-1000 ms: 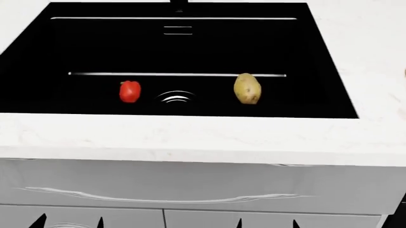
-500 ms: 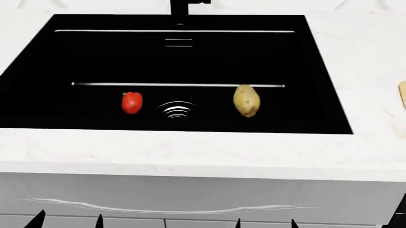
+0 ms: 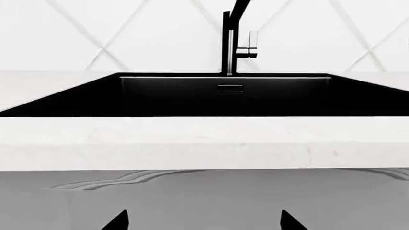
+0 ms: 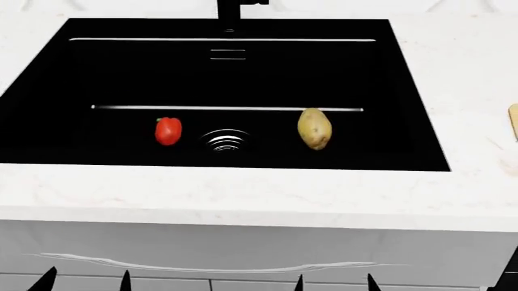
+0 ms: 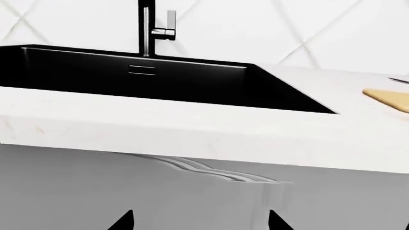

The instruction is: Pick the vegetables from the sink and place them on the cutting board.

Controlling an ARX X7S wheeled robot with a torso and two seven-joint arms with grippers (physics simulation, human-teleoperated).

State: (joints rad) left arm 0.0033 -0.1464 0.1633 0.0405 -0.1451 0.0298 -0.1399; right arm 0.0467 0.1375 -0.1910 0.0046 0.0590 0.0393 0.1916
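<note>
A small red bell pepper lies on the floor of the black sink, left of the round ribbed drain. A yellowish-brown potato lies right of the drain. A sliver of the tan cutting board shows at the right edge, and it also shows in the right wrist view. My left gripper and right gripper are open and empty, low in front of the cabinet; only their black fingertips show. Both are well below the counter.
A dark faucet stands behind the sink and shows in the left wrist view. A white marble counter rims the basin. A white drawer front with a curved handle lies below it.
From one second ago the head view tilted up, so the sink shifted down in view and more of the faucet and board edge appeared. In the last half second the fingertips shifted only slightly.
</note>
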